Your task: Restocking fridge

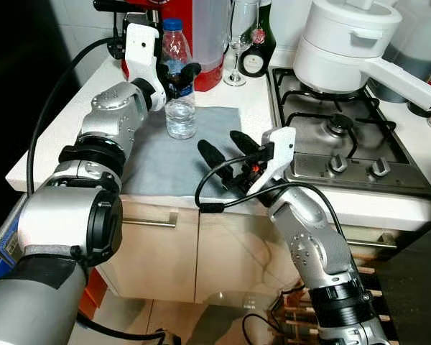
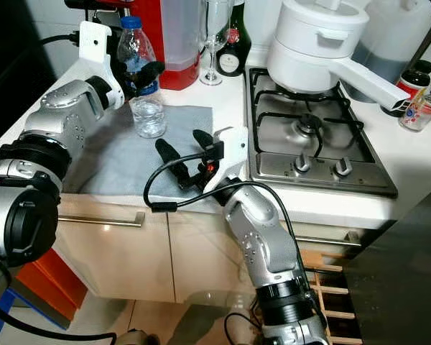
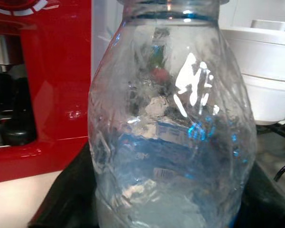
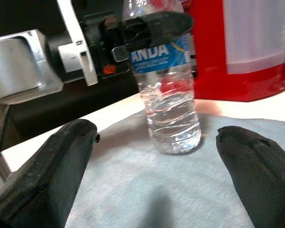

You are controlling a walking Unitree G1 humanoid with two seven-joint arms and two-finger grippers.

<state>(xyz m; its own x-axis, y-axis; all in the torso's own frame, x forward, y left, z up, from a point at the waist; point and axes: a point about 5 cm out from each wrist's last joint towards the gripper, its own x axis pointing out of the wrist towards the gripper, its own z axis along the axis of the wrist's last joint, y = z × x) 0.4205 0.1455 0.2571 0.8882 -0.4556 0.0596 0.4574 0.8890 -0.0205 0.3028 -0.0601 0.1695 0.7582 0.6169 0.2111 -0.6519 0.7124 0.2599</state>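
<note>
A clear water bottle (image 1: 180, 108) with a blue cap and blue label stands upright on a grey cloth (image 1: 154, 162) on the white counter. My left gripper (image 1: 181, 75) reaches in from the left and is shut on the bottle at label height; one black finger (image 4: 156, 24) crosses the label. The bottle's ribbed body (image 3: 171, 133) sits close before the left wrist camera. My right gripper (image 1: 226, 147) hovers open over the cloth near the counter's front edge, a short way in front and to the right of the bottle, with nothing between its fingers (image 4: 61, 156).
Behind the bottle stands a red appliance (image 1: 210, 43) with a translucent tank. A wine glass (image 1: 237, 50) and a dark bottle (image 1: 257, 44) stand to its right. A white pot (image 1: 345, 43) sits on the gas hob (image 1: 337, 136) at the right. Cabinet doors lie below the counter.
</note>
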